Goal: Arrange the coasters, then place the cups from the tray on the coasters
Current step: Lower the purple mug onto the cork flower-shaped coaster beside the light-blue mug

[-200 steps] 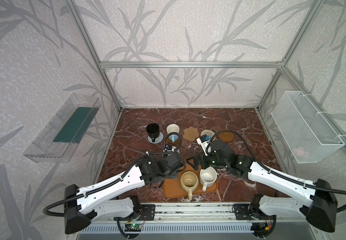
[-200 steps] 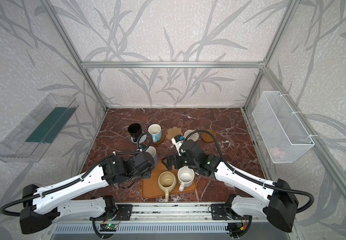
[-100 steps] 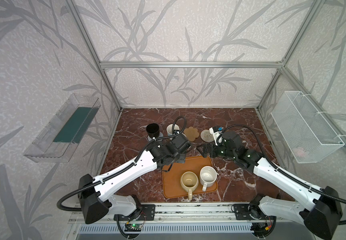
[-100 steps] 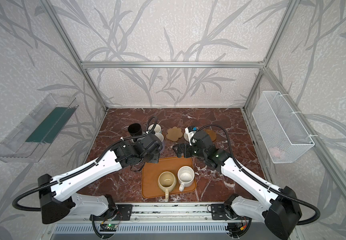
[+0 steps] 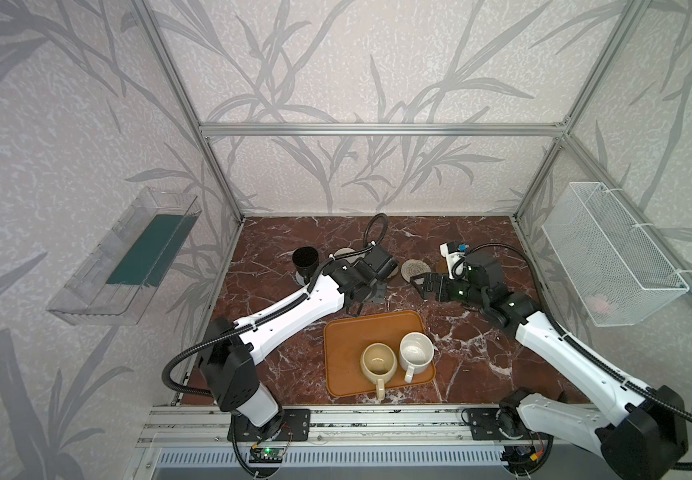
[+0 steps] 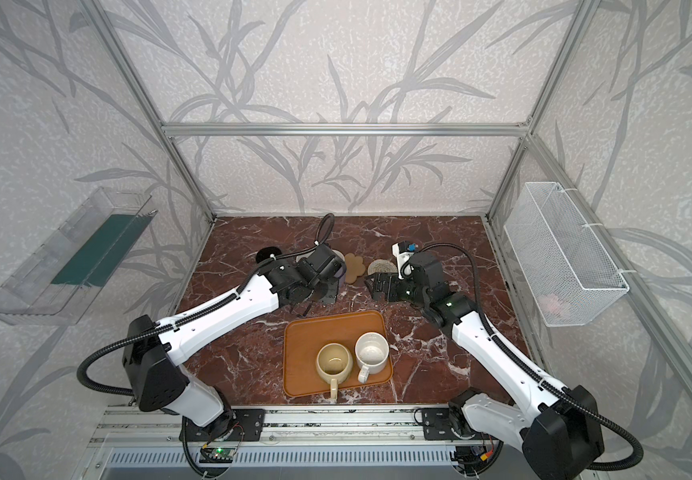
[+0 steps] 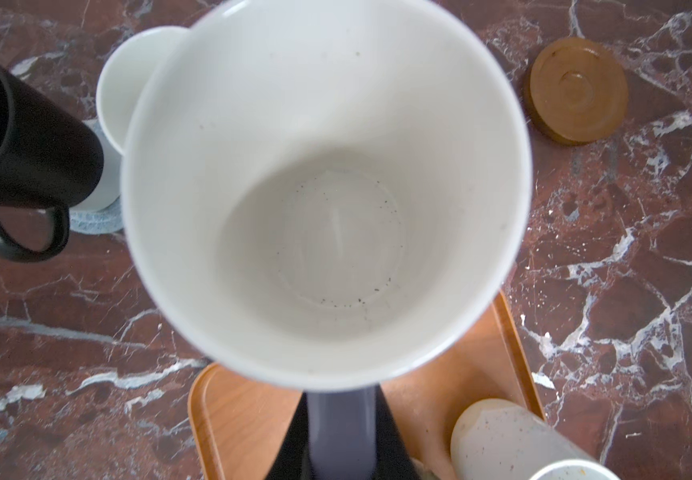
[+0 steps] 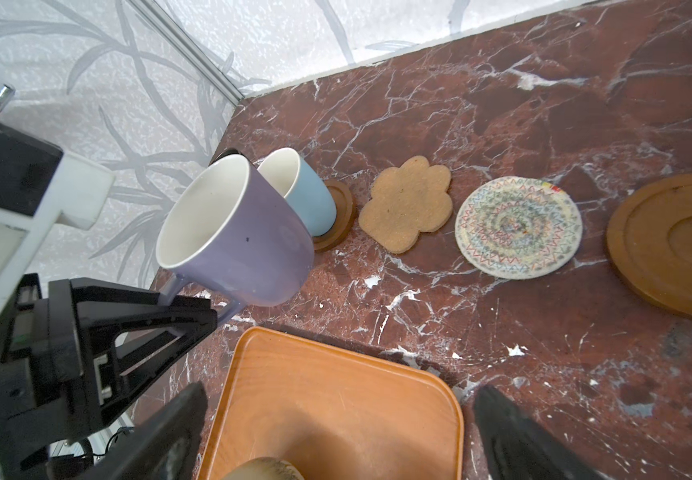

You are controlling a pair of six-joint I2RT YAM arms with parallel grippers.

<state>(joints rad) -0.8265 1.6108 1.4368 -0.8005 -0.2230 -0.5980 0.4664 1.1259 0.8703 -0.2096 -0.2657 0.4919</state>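
The lavender cup (image 8: 236, 237) hangs tilted above the table. Its axis leans so the mouth faces up and back toward the left arm, with the handle lowest. It is just beside the light blue cup (image 8: 309, 195) on a brown wooden disc (image 8: 342, 216), beyond the tray's (image 8: 315, 374) far corner. A second ago it was at the tray's far-left corner; it has since travelled toward the coaster row. The left gripper (image 8: 194, 309) is clamped on the handle, and the right gripper (image 8: 336, 415) gapes wide, empty.
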